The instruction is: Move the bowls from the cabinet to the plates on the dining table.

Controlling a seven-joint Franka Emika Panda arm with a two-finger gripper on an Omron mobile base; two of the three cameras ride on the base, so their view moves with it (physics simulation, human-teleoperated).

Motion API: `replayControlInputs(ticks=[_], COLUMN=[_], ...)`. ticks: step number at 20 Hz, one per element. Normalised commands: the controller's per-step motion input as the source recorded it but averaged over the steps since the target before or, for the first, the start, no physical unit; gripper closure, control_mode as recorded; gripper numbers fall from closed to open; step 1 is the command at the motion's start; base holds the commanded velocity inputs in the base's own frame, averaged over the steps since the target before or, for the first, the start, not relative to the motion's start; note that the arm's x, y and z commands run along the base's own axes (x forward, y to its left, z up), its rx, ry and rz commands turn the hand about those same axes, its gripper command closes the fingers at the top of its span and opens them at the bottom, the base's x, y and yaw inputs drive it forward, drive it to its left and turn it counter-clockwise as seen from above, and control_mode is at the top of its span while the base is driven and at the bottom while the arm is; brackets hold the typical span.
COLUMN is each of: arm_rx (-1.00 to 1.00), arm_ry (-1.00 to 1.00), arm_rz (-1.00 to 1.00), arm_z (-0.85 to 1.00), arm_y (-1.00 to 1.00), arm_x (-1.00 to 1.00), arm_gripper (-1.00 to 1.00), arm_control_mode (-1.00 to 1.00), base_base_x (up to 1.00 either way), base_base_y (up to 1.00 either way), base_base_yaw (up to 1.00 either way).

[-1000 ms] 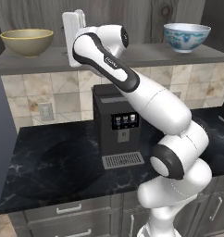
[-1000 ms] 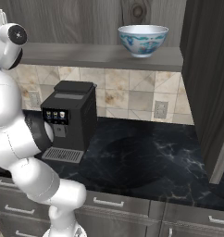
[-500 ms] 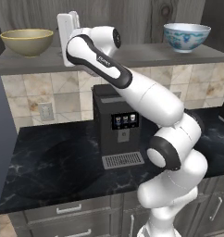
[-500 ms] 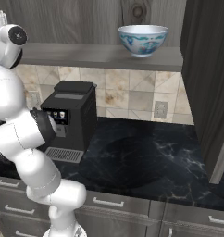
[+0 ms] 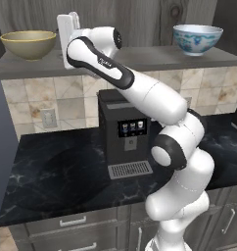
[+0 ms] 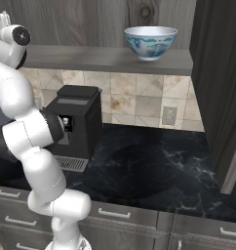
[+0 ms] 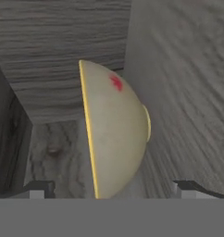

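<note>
We count two bowls on the cabinet's open shelf (image 5: 140, 55), a flat grey wood-grain board. The tan bowl (image 5: 28, 43) sits at its left end, smooth and matte, olive-tan with a yellow rim, round with a small foot; the hand view shows a red spot on its outside wall. The white bowl (image 5: 197, 38) sits well apart at the right end, glossy, with a blue pattern on the outside. Both are upright on the shelf.

The gripper (image 7: 114, 187) is spread wide, holding nothing. In the hand view the two dark fingertips (image 7: 40, 189) stand either side of the tan bowl's lower edge, apart from it, and the bowl appears on its side because the hand is rolled. In the left base view the white hand (image 5: 69, 34) is up at shelf level, near the tan bowl, to its right.

Below the shelf: one boxy black coffee machine (image 5: 125, 135) with a metal drip grate, on a black white-veined marble worktop (image 5: 57, 171). Beige stone-tile backsplash (image 6: 139, 100) behind it. Grey drawer fronts (image 6: 125, 217) with bar handles under the worktop. One dark wood-grain cabinet door (image 6: 220, 83) stands open at the right in the right base view.
</note>
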Motion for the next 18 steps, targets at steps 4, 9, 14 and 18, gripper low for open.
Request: replayControlInputs(ticks=[4, 9, 14, 18], arm_rx=[0.00, 0.00, 0.00, 0.00], arm_ry=[0.00, 0.00, 0.00, 0.00], arm_rz=[0.00, 0.00, 0.00, 0.00], arm_z=[-0.04, -0.04, -0.03, -0.06], arm_y=[0.18, 0.14, 0.10, 0.11], arm_x=[0.17, 0.18, 0.20, 0.19], arm_gripper=[-1.00, -1.00, -1.00, -1.00], arm_control_mode=[-1.00, -1.00, -1.00, -1.00], base_base_x=[0.00, 0.00, 0.00, 0.00], base_base_y=[0.00, 0.00, 0.00, 0.00], base_base_yaw=[0.00, 0.00, 0.00, 0.00])
